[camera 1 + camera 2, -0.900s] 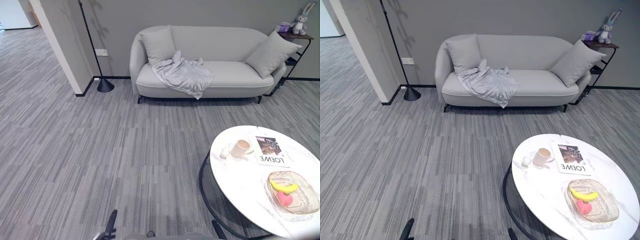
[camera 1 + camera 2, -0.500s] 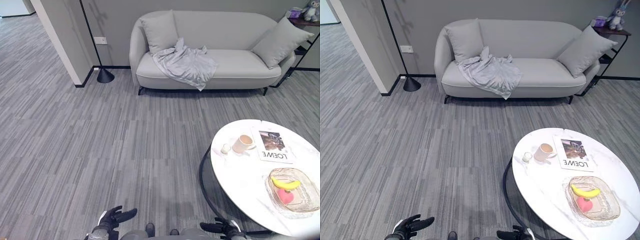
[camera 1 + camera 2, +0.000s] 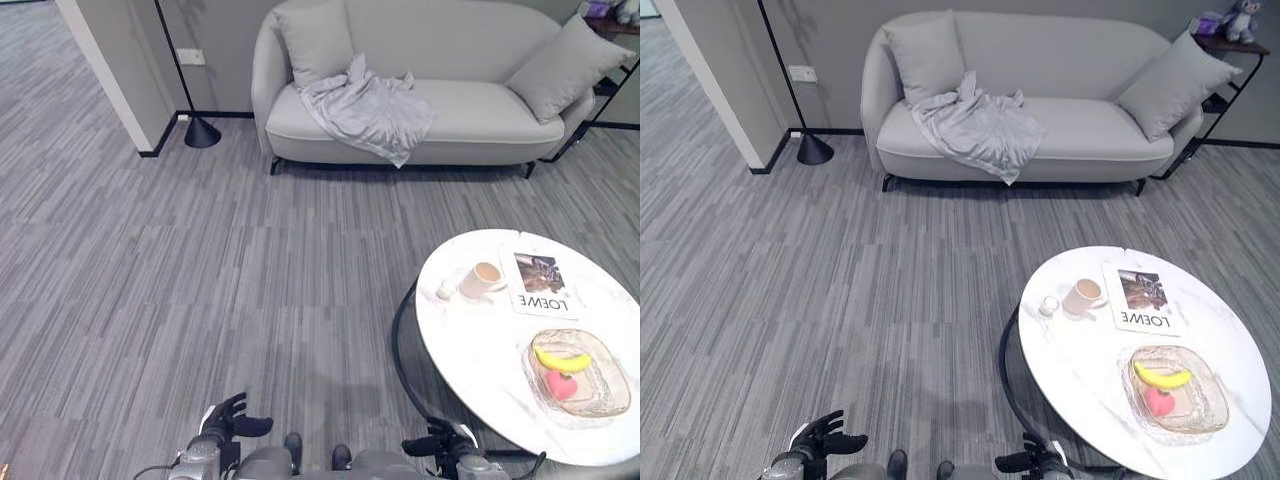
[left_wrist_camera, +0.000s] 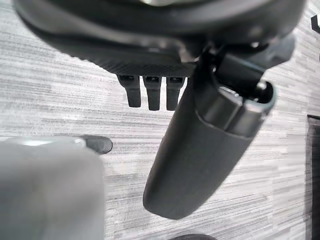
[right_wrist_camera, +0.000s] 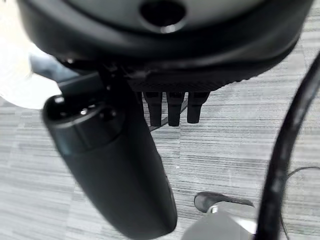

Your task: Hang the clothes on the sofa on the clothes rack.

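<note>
A light grey garment [image 3: 368, 106] lies crumpled over the left half of a pale grey sofa [image 3: 480, 125] against the far wall, one edge hanging over the seat front. Both my hands hang low and close to me, several metres from the sofa. My left hand [image 3: 226, 419] is at the lower left, and in the left wrist view its fingers [image 4: 150, 91] are relaxed, open and hold nothing. My right hand [image 3: 441, 444] is beside the round table's near edge; its fingers [image 5: 172, 108] are likewise open and empty.
A round white table [image 3: 470, 345] stands close on my right with a mug [image 3: 481, 278], a magazine [image 3: 541, 286] and a glass bowl [image 3: 578, 372] of fruit. A floor lamp's base [image 3: 201, 131] and a wall corner [image 3: 112, 70] are at the far left. Cushions sit at each sofa end.
The camera has dipped and shifted, so sofa and table sit differently in the picture. Both hands have come into view at the bottom edge. The garment lies as before.
</note>
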